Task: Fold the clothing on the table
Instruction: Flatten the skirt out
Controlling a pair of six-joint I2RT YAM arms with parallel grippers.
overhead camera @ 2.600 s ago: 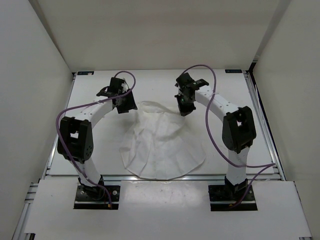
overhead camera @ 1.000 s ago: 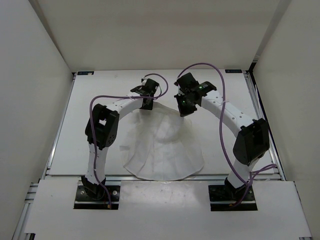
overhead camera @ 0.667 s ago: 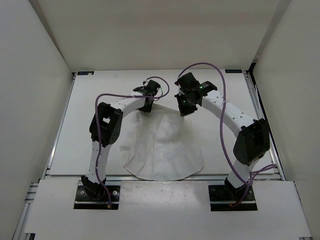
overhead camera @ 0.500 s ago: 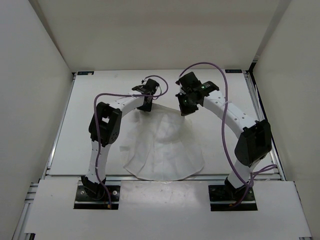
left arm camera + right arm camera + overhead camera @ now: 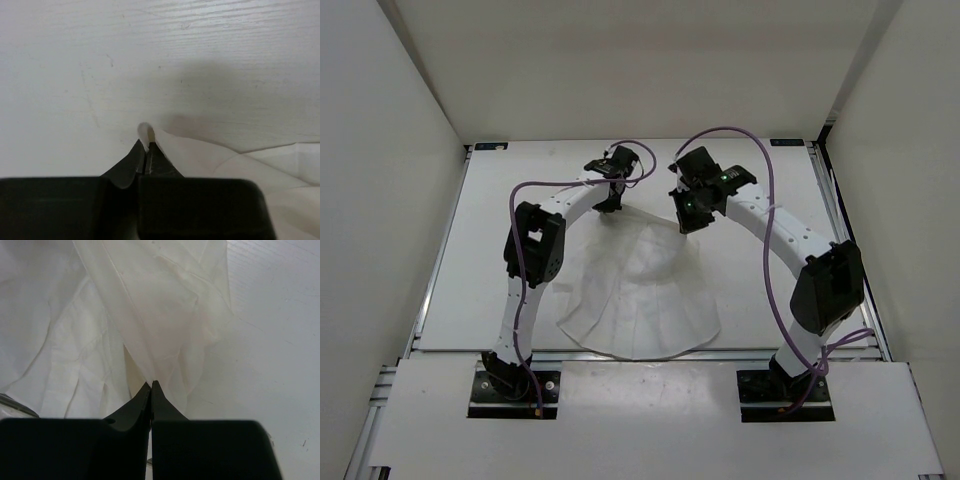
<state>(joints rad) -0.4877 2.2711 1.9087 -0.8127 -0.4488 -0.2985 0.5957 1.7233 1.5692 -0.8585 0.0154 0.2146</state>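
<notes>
Both arms reach to the upper middle of the overhead frame, where the white clothing (image 5: pixel 640 295) fans out from a narrow top to a broad rounded hem near the lower edge of the table (image 5: pixel 490 250). The left gripper (image 5: pixel 609 206) is clenched on the garment's upper left corner. In the left wrist view its tips (image 5: pixel 147 145) meet around a small nub of cloth at frame centre, and the fabric (image 5: pixel 240 167) trails off to the lower right across the bare tabletop (image 5: pixel 200 50). The right gripper (image 5: pixel 687 222) pinches the upper right corner. In the right wrist view its closed tips (image 5: pixel 151 388) grasp thin creased folds (image 5: pixel 160 310) that fill the upper left of the frame.
</notes>
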